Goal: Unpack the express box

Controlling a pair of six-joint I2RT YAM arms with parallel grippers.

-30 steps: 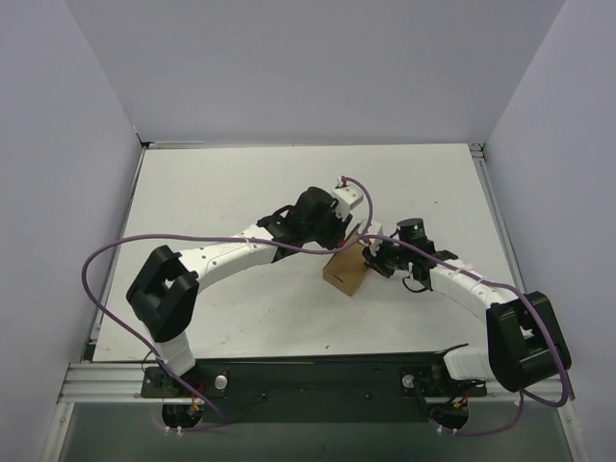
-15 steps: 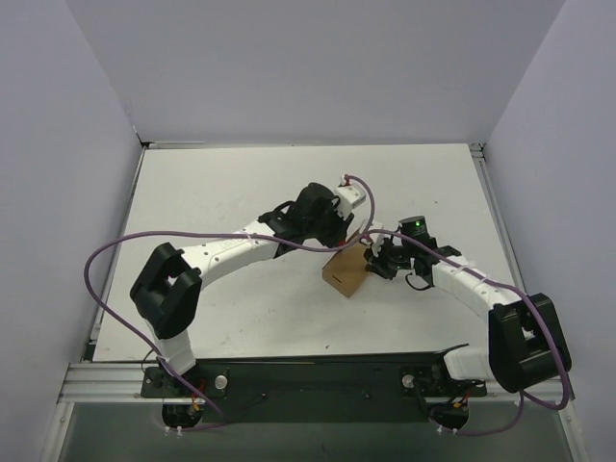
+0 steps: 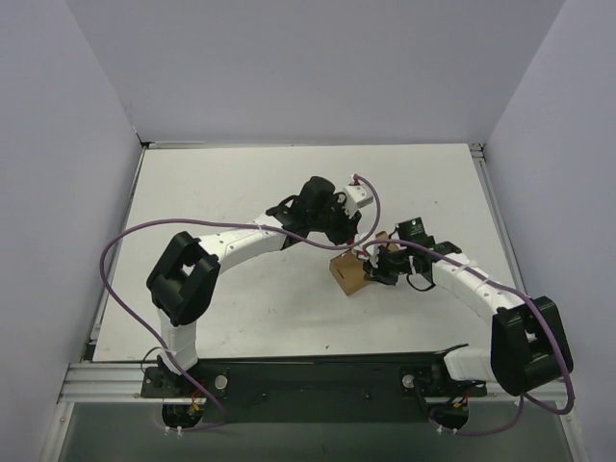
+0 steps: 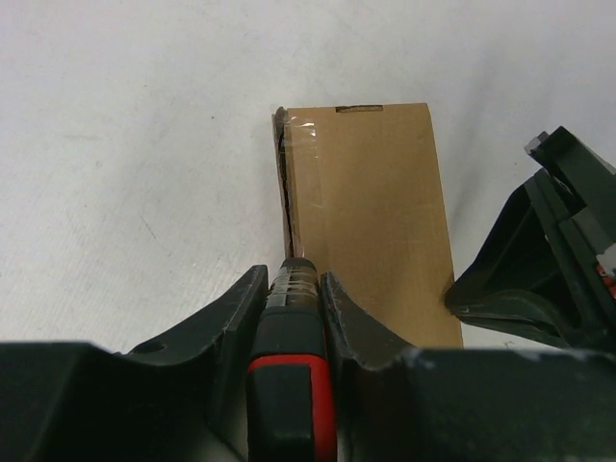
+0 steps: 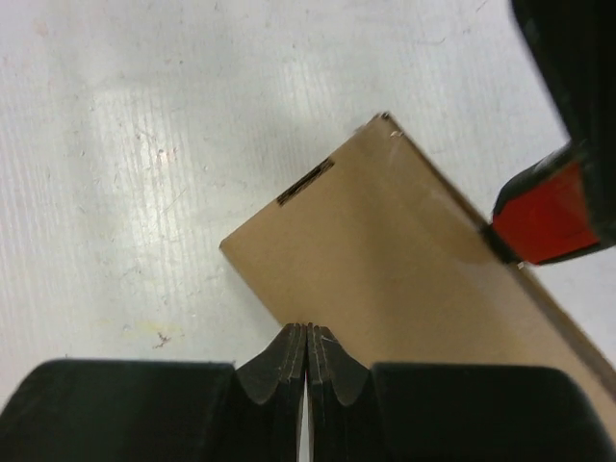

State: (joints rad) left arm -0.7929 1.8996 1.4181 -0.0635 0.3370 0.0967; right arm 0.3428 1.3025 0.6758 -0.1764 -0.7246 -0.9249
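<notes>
The express box [image 3: 350, 272] is a small flat brown cardboard box on the white table. It also shows in the left wrist view [image 4: 375, 212] and the right wrist view [image 5: 385, 260]. My left gripper [image 3: 352, 234] [image 4: 293, 276] is shut on a red-and-black utility knife [image 4: 292, 385], whose tip meets the box's taped left edge. The knife also shows in the right wrist view [image 5: 542, 208]. My right gripper [image 3: 377, 265] [image 5: 307, 333] is shut on the edge of the box's near side.
The white table [image 3: 221, 192] is walled at the back and sides. Both arms meet over the box in the middle, with purple cables [image 3: 125, 245] looping beside them. My right gripper's black fingers [image 4: 539, 269] stand just right of the box in the left wrist view.
My left arm has swung to the right and its gripper with the knife has shifted along the box. The box and my right gripper have moved slightly.
</notes>
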